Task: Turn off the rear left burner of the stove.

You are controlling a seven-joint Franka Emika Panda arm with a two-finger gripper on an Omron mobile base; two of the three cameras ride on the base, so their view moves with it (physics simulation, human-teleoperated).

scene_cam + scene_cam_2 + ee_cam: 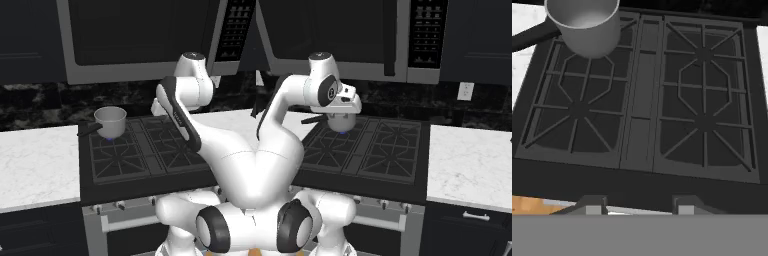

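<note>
We judge the task barely begun: a small blue flame is visible under the pot [111, 121] on the rear left burner [108, 138], so it's lit and the turn-off isn't done. The stove [145, 179] sits btwn two white marble desk sections, left desk [35, 167] and right desk [471, 165]. The burner is at the back left of the cooktop, w/ the grey pot on it, dark handle pointing left. The knobs [120, 204] line the silver front just below the cooktop edge; none is touched as far as we can see. The end effector [637, 206] hangs above the stove's front edge, looking down over the grates; its two tips stand apart w/ nothing btwn them, so it's spread and holding nothing. What's left, in our view: drop to the front panel, find the knob for the rear left burner, grip and twist it. We can't tell which knob that is from here. Room: dark cabinets, black stone backsplash, big microwave [140, 40] above the stove, a wall outlet [465, 91] on the right.
</note>
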